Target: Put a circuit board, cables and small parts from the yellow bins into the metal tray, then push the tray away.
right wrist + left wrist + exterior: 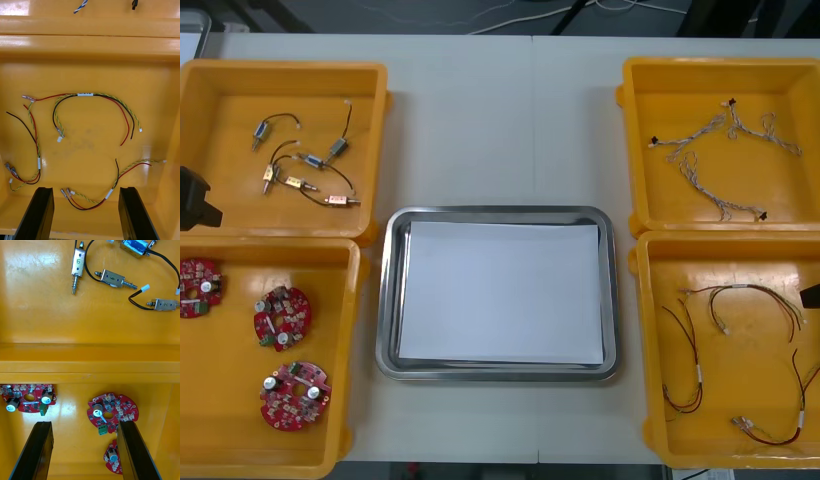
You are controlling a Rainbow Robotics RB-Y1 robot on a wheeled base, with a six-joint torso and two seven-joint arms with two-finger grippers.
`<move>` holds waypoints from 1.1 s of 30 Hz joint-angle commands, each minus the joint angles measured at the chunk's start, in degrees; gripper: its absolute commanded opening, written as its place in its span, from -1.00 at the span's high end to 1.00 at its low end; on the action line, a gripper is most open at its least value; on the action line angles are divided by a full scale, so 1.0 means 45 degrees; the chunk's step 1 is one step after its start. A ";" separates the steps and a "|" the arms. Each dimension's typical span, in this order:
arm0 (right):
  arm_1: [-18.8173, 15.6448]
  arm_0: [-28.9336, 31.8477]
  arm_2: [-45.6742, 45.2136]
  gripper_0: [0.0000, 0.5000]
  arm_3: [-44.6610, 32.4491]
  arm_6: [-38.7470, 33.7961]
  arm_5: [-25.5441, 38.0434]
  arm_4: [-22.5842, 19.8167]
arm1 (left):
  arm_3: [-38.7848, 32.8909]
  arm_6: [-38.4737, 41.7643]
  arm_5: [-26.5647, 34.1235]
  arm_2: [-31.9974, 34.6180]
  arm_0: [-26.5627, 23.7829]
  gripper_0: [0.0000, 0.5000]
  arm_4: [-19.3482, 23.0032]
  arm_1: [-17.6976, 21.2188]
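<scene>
The metal tray (383,300), white inside, lies at the table's middle. Three round red circuit boards (282,318) lie in the near left yellow bin (352,350). My left gripper (85,424) hovers open above them, one board (112,413) just beyond its fingers and another (28,401) off to the side. In the front view the left gripper (194,198) is at the left edge. My right gripper (86,191) is open over the near right bin (650,350), above red and yellow cables (86,94). It appears as a dark tip (810,296) at the right edge.
Small metal parts (300,165) with black leads lie in the far left bin (380,120). Twisted blue and white cables (720,150) lie in the far right bin (630,130). Bare table stretches beyond the tray between the bins.
</scene>
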 commanded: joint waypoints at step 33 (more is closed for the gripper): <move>0.0163 0.0179 -0.0408 -1.00 -0.0358 -0.0325 -0.0100 0.0089 | -0.0352 -0.0602 -0.0007 0.0384 0.0173 -1.00 -0.0070 0.0585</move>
